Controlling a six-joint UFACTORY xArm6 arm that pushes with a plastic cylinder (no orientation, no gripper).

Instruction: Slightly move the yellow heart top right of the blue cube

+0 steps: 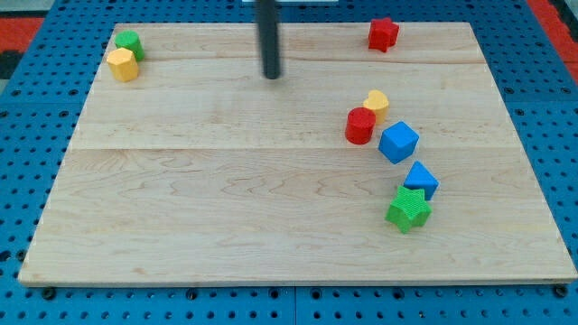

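Observation:
The yellow heart (pixel 377 101) lies right of the board's middle, touching the red cylinder (pixel 359 125) just below-left of it. The blue cube (pixel 398 142) sits just below-right of the heart, close to the red cylinder. My tip (pixel 272 76) is near the view's top centre, well to the left of the heart and apart from every block.
A blue block (pixel 421 180) and a green star (pixel 408 209) lie below the blue cube. A red star (pixel 383 34) sits at the top right. A green block (pixel 129 42) and a yellow block (pixel 122 65) sit at the top left. The wooden board (pixel 226 208) has blue pegboard around it.

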